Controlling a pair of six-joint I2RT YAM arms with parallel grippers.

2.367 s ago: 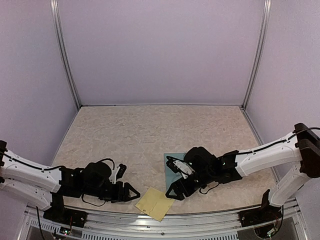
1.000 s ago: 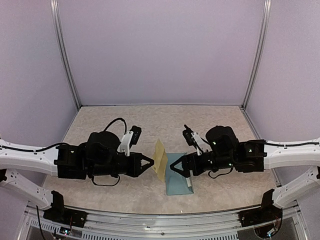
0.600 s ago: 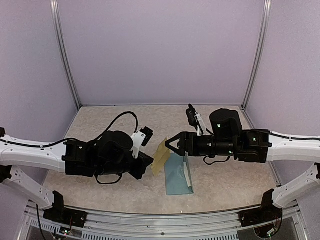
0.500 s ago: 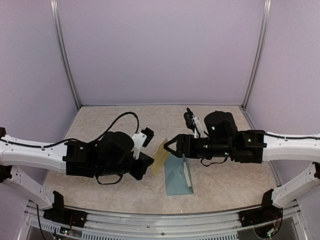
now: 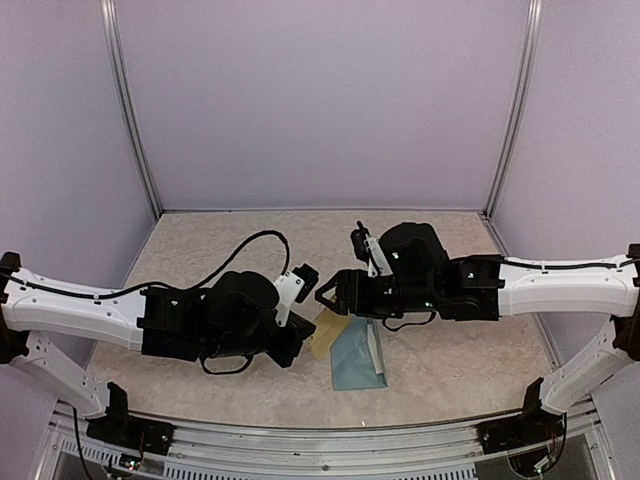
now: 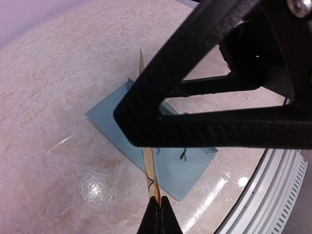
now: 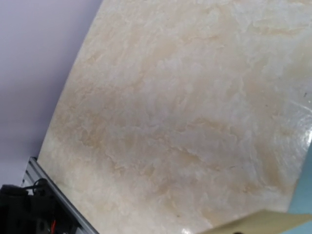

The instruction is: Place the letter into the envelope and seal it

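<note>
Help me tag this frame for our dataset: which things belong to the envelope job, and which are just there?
Part of the job:
teal envelope, lying flat
yellow-tan sheet, pinched in the left tool
right tool, close by the sheet

Just there:
marbled table
metal rail at the near edge

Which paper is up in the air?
The yellow sheet: the left gripper pinches it and holds it up on edge. The blue envelope lies flat on the table.
</note>
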